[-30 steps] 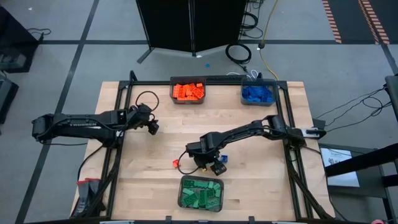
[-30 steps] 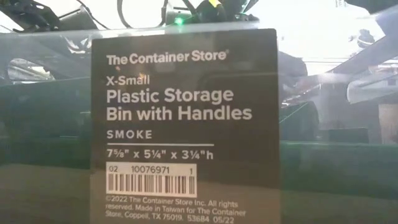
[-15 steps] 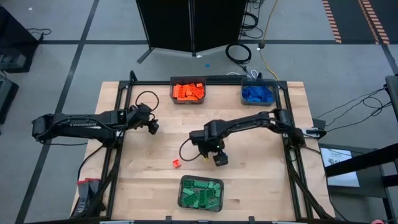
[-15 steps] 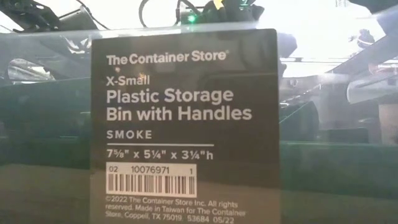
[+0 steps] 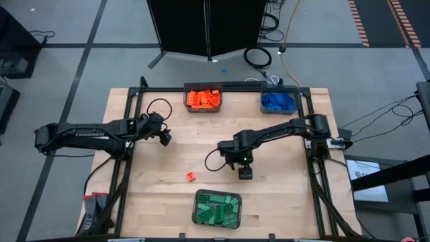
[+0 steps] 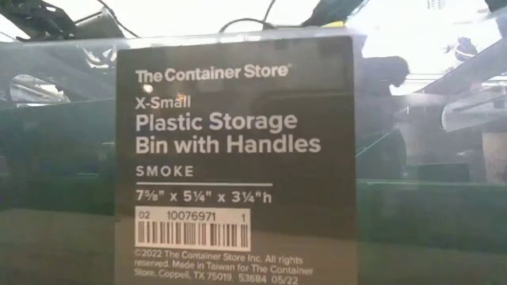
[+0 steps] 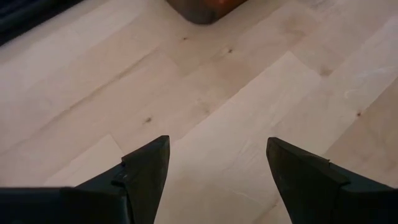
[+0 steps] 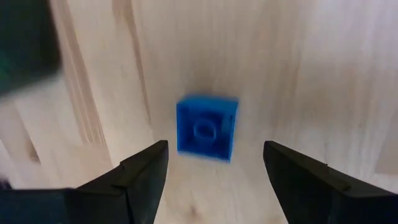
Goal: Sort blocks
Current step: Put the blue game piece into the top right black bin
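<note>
A small blue block [image 8: 206, 127] lies on the wooden table with its hollow underside up. My right gripper [image 8: 214, 148] hangs open over it at the table's middle right [image 5: 243, 171], fingers pointing down and standing clear on either side; in the high view the gripper hides this block. One orange block [image 5: 191, 176] rests alone on the table to the left of it. My left gripper [image 5: 164, 138] waits open over bare wood at the left [image 7: 217, 144].
Three grey bins stand on the table: one with orange blocks [image 5: 203, 99] at the far middle, one with blue blocks [image 5: 279, 101] at the far right, one with green blocks [image 5: 217, 208] at the near edge. That bin's label [image 6: 234, 158] fills the low view.
My right gripper has moved toward the table's right edge, away from the orange block, and rolled about its pointing line; it now stands over the blue block that lay beside it before. The blocks have stayed in place.
</note>
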Controlling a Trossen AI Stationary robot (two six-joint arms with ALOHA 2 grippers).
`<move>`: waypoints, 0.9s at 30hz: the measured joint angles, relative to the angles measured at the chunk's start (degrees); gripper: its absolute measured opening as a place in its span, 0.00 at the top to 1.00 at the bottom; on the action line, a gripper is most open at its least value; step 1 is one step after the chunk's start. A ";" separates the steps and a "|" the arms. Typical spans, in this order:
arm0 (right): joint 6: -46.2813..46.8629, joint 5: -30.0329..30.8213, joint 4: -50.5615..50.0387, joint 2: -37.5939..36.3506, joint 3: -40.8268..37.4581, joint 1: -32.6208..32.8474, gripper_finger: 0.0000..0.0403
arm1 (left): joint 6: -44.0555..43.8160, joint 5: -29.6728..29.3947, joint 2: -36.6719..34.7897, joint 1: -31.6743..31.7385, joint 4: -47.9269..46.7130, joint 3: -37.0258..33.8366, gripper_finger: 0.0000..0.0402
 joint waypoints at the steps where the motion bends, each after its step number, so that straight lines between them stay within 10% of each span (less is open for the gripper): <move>1: 1.82 -0.14 2.75 -1.42 -1.63 -0.04 0.35 | 0.14 -0.49 -0.02 0.00 0.14 0.02 0.33; 9: 14.35 3.55 20.80 -6.96 -11.71 1.64 0.35 | -0.32 -1.91 -0.02 0.00 0.19 0.00 0.33; 27: 18.91 20.85 25.05 -6.55 -16.05 9.23 0.40 | -1.87 -1.93 -0.02 0.00 0.27 0.02 0.33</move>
